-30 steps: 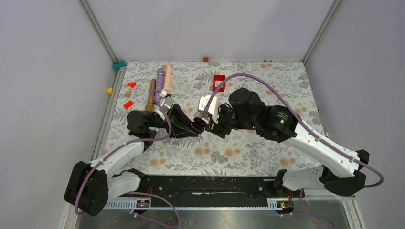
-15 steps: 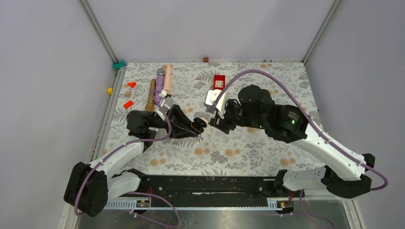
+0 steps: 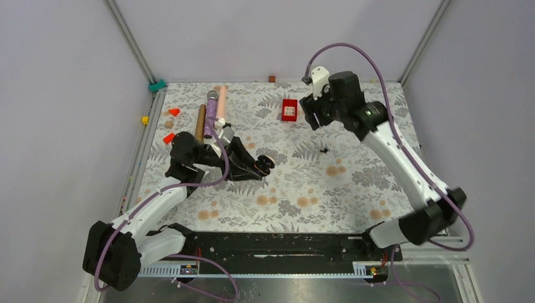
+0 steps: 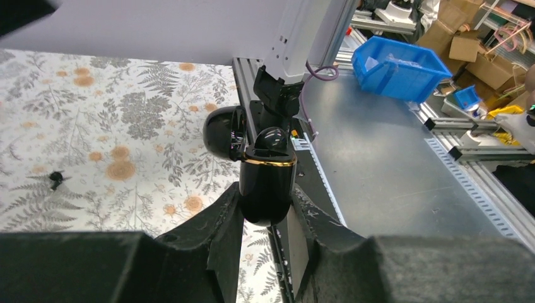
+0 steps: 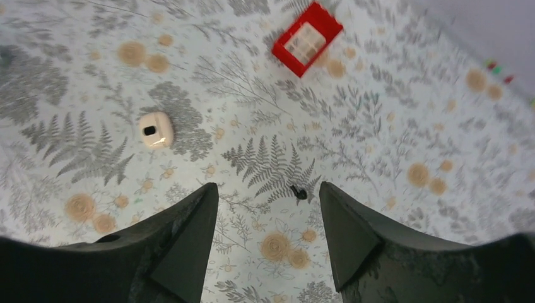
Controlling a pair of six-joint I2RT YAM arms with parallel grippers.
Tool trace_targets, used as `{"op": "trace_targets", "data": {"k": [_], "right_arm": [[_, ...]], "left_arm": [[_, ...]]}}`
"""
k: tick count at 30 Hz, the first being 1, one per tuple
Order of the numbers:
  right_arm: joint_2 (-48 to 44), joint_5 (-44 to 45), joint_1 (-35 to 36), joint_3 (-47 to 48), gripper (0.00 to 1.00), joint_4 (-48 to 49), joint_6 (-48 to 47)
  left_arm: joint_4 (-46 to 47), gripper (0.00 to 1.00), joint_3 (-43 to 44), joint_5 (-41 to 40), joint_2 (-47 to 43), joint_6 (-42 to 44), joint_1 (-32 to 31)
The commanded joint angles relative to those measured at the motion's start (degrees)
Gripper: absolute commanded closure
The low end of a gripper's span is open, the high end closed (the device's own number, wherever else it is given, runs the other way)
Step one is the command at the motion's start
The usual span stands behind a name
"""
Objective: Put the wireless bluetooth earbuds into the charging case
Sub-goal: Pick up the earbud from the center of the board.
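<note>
My left gripper (image 3: 257, 165) is shut on a glossy black charging case (image 4: 266, 183) with a gold rim. Its lid (image 4: 221, 129) is open, and it is held well above the mat left of centre (image 3: 264, 163). A rounded black shape sits in its opening. One tiny black earbud (image 3: 324, 150) lies on the mat to its right, and shows in the left wrist view (image 4: 57, 178) and between my right fingers (image 5: 298, 192). My right gripper (image 3: 313, 115) is open and empty (image 5: 268, 208), raised high over the far middle. A small whitish case (image 5: 156, 129) lies on the mat. The other earbud sits in the open case.
A red block (image 3: 289, 109) lies at the far middle (image 5: 307, 38). Pink (image 3: 221, 104), purple (image 3: 211, 110) and brown (image 3: 199, 123) cylinders lie at the far left, with small red blocks (image 3: 169, 137) beside them. A metal ledge (image 4: 391, 177) runs along the near edge.
My right arm has swung back to the far right, away from the left gripper. The black earbud now shows on the mat. The left gripper has hardly moved.
</note>
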Motion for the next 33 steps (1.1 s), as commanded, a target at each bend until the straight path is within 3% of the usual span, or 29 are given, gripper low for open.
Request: {"op": "trace_targets", "data": {"k": [1,4,6,9,17,24,33], "right_arm": [[12.93,-8.53,-10.37,4.96,0.33,-4.25,8.94],[23.56,-15.48,-16.95,11.68,0.37,-9.61,14.97],[29.97,-20.89,-20.41,14.04,0.41,-11.63,20.43],[36.02,-23.1,-22.76,14.29,0.45,-11.97,24.23],[42.59,-11.73,-22.83,16.15,0.46,-13.6,20.59],[48.41,-9.73,-22.78,19.09,0.51,-18.39,19.42],[48.39,-6.42,-22.55,17.99,0.55,-20.24,18.54]], "left_arm": [[-18.41,1.0,7.24,3.99,-2.22,16.83,0.66],[-36.34,1.0,11.02,3.58,-3.03,31.43,0.99],[-43.07,1.0,12.13,2.88,-3.42,37.3,0.99],[-43.33,1.0,11.11,2.84,-4.17,37.98,0.91],[-42.07,1.0,10.13,3.43,-4.34,37.31,0.07],[-39.91,1.0,9.7,3.61,-4.22,34.84,-0.36],[-39.94,1.0,10.01,3.94,-4.06,34.37,-0.91]]}}
